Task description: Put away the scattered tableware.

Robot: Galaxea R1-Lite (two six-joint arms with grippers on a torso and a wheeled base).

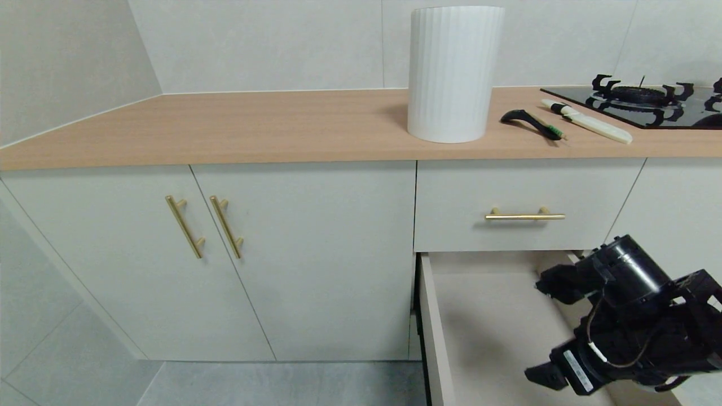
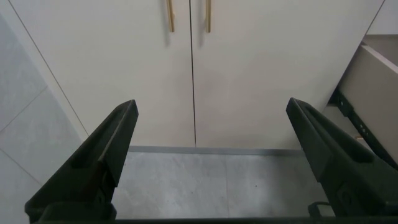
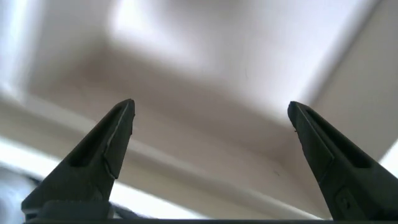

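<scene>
I see worktop (image 1: pixel 254 124): matt wood grain. Canister (image 1: pixel 451 73) on it: ribbed, matt white. Knife (image 1: pixel 589 122) R of canister: smooth, pale, prob. plastic. Hob (image 1: pixel 623 114) further R: glossy black glass. Drawer handle (image 1: pixel 524 216) below canister: brushed brass-look metal.

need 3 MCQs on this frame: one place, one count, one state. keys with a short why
1. Where is the white knife? A) in the open drawer B) on the counter beside the hob C) on the floor
2. How many gold handles are in the head view? A) two B) three C) five
3. The lower drawer is: A) pulled open B) shut C) lying on the floor

1 B: it lies by the burners.
2 B: two on the cabinet doors, one on the upper drawer.
3 A: its bare inside shows below that drawer.
</scene>
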